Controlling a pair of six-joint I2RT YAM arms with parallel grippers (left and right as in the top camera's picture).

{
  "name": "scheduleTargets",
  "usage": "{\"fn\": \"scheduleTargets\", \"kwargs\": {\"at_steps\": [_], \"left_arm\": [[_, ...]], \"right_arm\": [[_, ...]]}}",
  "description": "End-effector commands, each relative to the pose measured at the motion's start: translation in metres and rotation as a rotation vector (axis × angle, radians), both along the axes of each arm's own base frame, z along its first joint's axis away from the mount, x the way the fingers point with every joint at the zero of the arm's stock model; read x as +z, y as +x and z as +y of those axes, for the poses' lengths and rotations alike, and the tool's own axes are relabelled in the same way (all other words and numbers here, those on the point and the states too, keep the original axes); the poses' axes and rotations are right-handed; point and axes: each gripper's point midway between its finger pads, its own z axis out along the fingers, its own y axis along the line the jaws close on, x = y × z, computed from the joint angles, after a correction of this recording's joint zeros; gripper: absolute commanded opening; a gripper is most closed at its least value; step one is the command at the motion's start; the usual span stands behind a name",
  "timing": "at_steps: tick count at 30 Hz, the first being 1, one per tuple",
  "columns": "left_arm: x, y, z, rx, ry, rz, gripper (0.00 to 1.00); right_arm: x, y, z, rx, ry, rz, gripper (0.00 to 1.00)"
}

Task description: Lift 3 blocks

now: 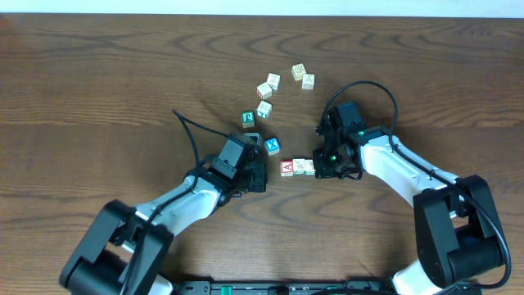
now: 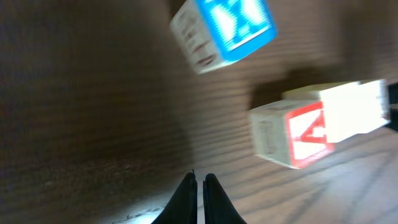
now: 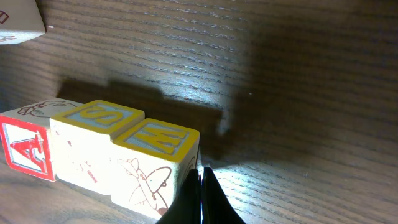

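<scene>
While the three blocks sat in a touching row on the table (image 1: 98, 65), the left gripper (image 2: 199, 182) lay low just left of the red "A" block (image 1: 287, 168), pinched together on nothing. The green-faced cube (image 1: 248, 119) stood farther up-left of it. The blue "X" cube (image 1: 273, 146) stood nearer. The cream "S" block (image 3: 87, 149) and "W" block (image 3: 158, 171) adjoined its right. The right gripper (image 3: 200, 177), closed and empty, sat just beside the "W" block.

Left claw (image 2: 199, 179), right claw (image 3: 201, 171): both closed

Red A block (image 2: 301, 140), heavily blurred
</scene>
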Motion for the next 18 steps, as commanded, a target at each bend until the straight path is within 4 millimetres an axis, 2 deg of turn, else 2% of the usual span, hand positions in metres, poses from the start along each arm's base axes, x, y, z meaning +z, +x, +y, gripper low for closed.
{"fn": "scheduleTargets", "kwargs": {"at_steps": [1,5,11,18], "left_arm": [[-0.006,-0.004,-0.007,-0.003,-0.03,0.048,0.07],[-0.007,-0.006,-0.016,-0.038,-0.07,0.055,0.07],[0.004,-0.001,-0.03,-0.072,-0.14,0.032,0.07],[0.007,0.0,-0.033,-0.082,-0.156,0.028,0.07]], "right_arm": [[0.005,0.001,0.003,-0.008,0.024,-0.002,0.01],[0.007,0.0,0.009,-0.001,0.059,0.004,0.01],[0.007,0.0,0.009,-0.001,0.06,0.003,0.01],[0.007,0.0,0.009,0.008,0.059,0.0,0.01]]}}
